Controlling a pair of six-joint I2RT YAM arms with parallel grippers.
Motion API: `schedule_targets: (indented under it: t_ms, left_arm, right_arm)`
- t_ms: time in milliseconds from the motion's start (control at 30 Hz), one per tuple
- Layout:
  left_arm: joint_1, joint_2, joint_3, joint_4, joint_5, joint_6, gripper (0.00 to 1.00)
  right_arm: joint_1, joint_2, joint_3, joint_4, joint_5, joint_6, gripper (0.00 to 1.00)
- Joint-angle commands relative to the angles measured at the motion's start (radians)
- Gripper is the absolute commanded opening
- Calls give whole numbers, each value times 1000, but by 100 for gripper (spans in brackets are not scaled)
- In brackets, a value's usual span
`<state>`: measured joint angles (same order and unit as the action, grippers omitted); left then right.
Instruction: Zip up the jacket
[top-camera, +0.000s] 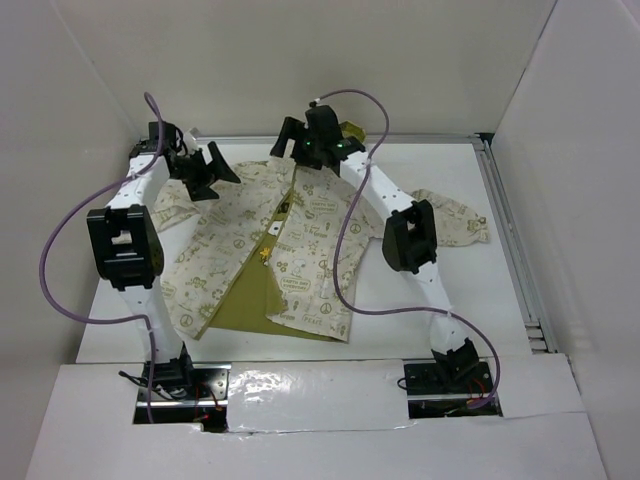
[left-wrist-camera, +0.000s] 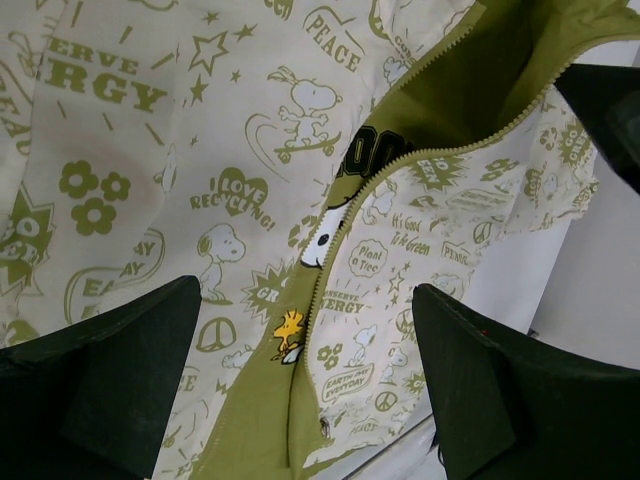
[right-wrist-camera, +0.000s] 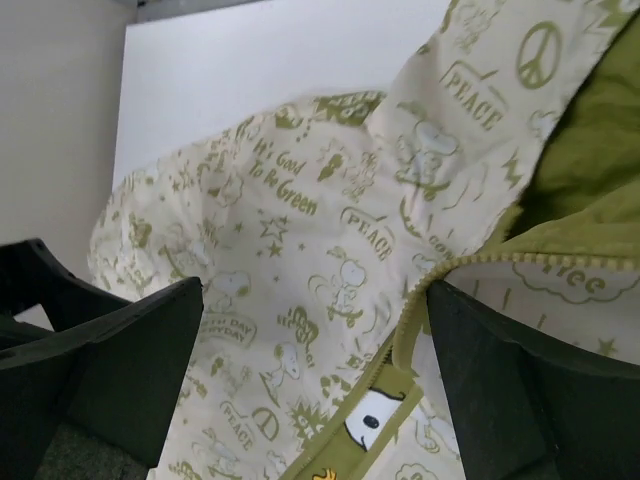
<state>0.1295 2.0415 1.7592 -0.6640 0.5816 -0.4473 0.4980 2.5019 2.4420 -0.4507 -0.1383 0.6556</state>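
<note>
On the white table (top-camera: 470, 300), the small cream hooded jacket with olive-green prints (top-camera: 310, 260) lies flat, its front parted so both edges of the olive zipper (left-wrist-camera: 455, 150) are exposed. My left gripper (top-camera: 210, 172) and right gripper (top-camera: 295, 140) hover above the collar end, fingers spread and empty. The prints read "PEACE", "I LOVE RECYCLING" and "It's Good To Be Green". The slider probably sits near the hem.

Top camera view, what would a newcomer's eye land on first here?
First the cream jacket with olive cartoon prints, spread across the middle of the white table, its front unzipped and a wedge of olive lining showing toward the near hem. Then the two black grippers poised over its far end, jaws open: the left gripper above the sleeve on the view's left, the right gripper by the collar.
</note>
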Motion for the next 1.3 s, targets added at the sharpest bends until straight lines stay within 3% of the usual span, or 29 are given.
schedule_targets:
  t_ms: [0, 33, 100, 133, 233, 367, 500, 633, 867, 967, 1000, 1067, 1100, 1167, 1200, 1233, 1267]
  left_arm:
    - [12, -96, -29, 17, 12, 7, 99]
    - [13, -118, -36, 18, 8, 4, 99]
    - [13, -135, -65, 17, 1, -8, 99]
    - [13, -153, -78, 20, 0, -13, 99]
    - [12, -197, -188, 58, 3, -31, 99]
    - [-7, -260, -303, 81, -28, -56, 99]
    - [-48, -308, -408, 60, -178, -148, 99]
    - [-45, -334, -507, 15, -259, -275, 99]
    - [-122, -356, -618, 60, -275, -323, 99]
    - [-197, -292, -621, 52, -287, -334, 99]
    - [-212, -274, -610, 50, -272, -340, 99]
    - [-267, -210, -592, 52, -258, -340, 99]
    - [-284, -190, -563, 50, -249, -341, 99]
    - [-327, -111, -518, 34, -238, -340, 99]
    - [-338, -84, -462, 21, -239, -341, 99]
    - [-359, -58, -434, 12, -243, -338, 99]
    - [-369, -14, -406, -3, -244, -334, 99]
  right_arm:
    - [-9, -55, 3, -81, 63, -52, 100]
    - [-12, -84, 3, -177, 101, -66, 100]
    - [-16, -215, -114, -210, 206, -91, 100]
    - [-15, -280, -297, -186, 233, -99, 100]
    - [-3, -498, -588, -109, 344, -108, 100]
    - [0, -613, -747, -161, 376, -74, 100]
    - [30, -730, -999, -129, 375, -34, 100]
    - [85, -735, -1089, -183, 391, 32, 100]
    - [99, -692, -1192, -195, 378, 110, 99]
    - [73, -678, -1204, -168, 339, 102, 82]
    - [51, -672, -1203, -163, 324, 101, 65]
    - [27, -643, -1190, -161, 293, 93, 56]
    - [13, -635, -1184, -161, 286, 95, 41]
    - [-22, -614, -1175, -151, 261, 90, 24]
    - [-36, -609, -1173, -146, 252, 87, 8]
    - [-64, -600, -1169, -141, 249, 82, 0]
    - [-81, -594, -1154, -146, 261, 79, 0]
